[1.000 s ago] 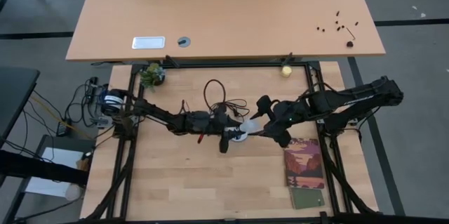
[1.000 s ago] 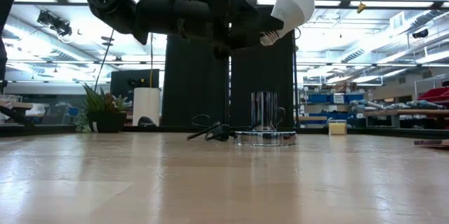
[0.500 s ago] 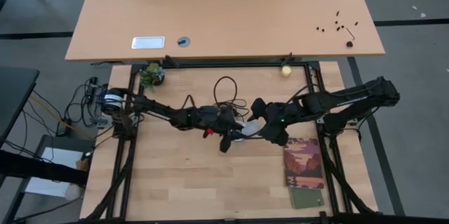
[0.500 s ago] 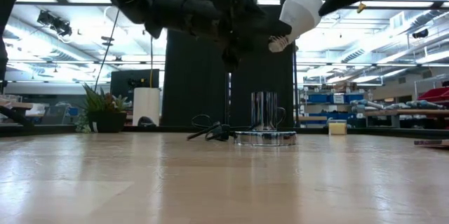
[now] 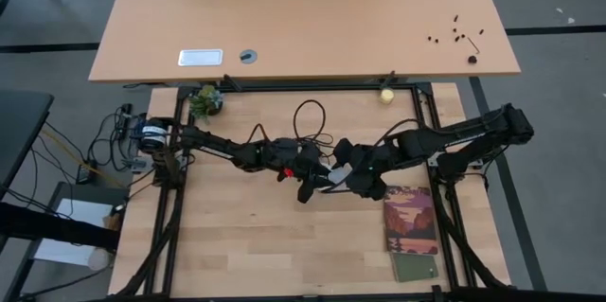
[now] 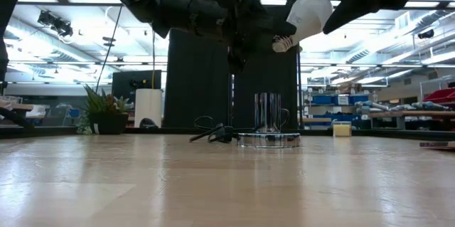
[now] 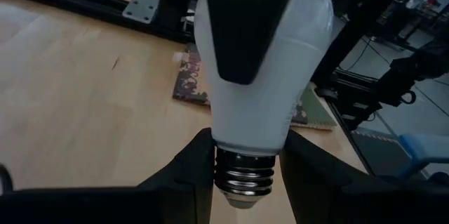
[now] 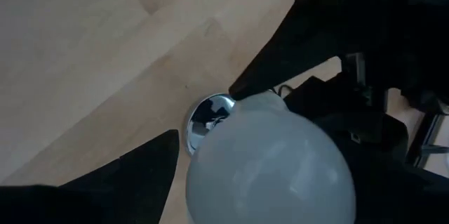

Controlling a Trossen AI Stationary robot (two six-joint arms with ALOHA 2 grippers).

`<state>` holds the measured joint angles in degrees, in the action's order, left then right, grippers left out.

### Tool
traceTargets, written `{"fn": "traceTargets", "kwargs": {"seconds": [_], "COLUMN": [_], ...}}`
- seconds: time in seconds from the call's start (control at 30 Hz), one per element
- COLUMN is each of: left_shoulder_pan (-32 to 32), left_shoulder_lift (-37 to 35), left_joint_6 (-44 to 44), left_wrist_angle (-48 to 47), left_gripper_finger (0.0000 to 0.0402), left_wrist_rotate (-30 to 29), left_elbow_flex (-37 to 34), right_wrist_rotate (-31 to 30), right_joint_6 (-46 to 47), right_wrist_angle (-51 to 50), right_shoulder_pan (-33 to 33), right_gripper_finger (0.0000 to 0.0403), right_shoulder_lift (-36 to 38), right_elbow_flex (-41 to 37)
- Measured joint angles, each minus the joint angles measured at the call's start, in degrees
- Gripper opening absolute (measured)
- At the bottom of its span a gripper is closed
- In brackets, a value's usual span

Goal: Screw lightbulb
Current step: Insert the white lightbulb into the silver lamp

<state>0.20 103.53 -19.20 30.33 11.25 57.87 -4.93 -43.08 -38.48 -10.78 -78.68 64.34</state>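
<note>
The lightbulb (image 6: 307,13) is held in the air above the silver socket disc (image 6: 269,139), tilted, with its screw base (image 7: 243,176) pinched between the fingers of the left gripper (image 7: 242,164). Its glass end is flanked by the spread fingers of the right gripper (image 8: 270,154), one of which touches it. Compared with a second ago, the right gripper has been lowered and brought round the bulb. No legible writing is seen on the booklet (image 5: 411,219).
</note>
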Motion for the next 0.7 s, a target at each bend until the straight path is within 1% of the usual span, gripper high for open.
{"fn": "traceTargets", "kwargs": {"seconds": [0.17,0.27,0.37,0.57,0.6,0.7], "left_shoulder_pan": [0.29,0.32,0.32,0.12,0.12,0.12], "left_shoulder_lift": [0.02,0.02,0.02,0.02,0.02,0.02], "left_joint_6": [-0.58,0.05,1.47,5.31,5.52,5.60], "left_wrist_angle": [0.09,0.45,0.69,0.06,-0.04,-0.09], "left_gripper_finger": [0.0142,0.0142,0.0142,0.0140,0.0140,0.0140], "left_wrist_rotate": [-0.61,-0.85,-0.85,-0.83,-0.82,-0.83], "left_elbow_flex": [0.00,0.00,0.00,0.02,0.02,0.02], "right_wrist_rotate": [0.28,0.69,1.01,2.47,2.43,2.43], "right_joint_6": [-0.08,-0.02,0.71,2.41,2.41,2.42], "right_wrist_angle": [0.51,1.73,2.76,2.85,2.89,2.86], "right_shoulder_pan": [0.64,0.98,1.46,1.99,1.98,1.98], "right_gripper_finger": [0.0345,0.0336,0.0310,0.0245,0.0237,0.0236], "right_shoulder_lift": [-1.25,-2.07,-2.35,-2.44,-2.43,-2.42], "right_elbow_flex": [-0.02,-0.04,-0.04,-0.04,-0.04,-0.04]}}
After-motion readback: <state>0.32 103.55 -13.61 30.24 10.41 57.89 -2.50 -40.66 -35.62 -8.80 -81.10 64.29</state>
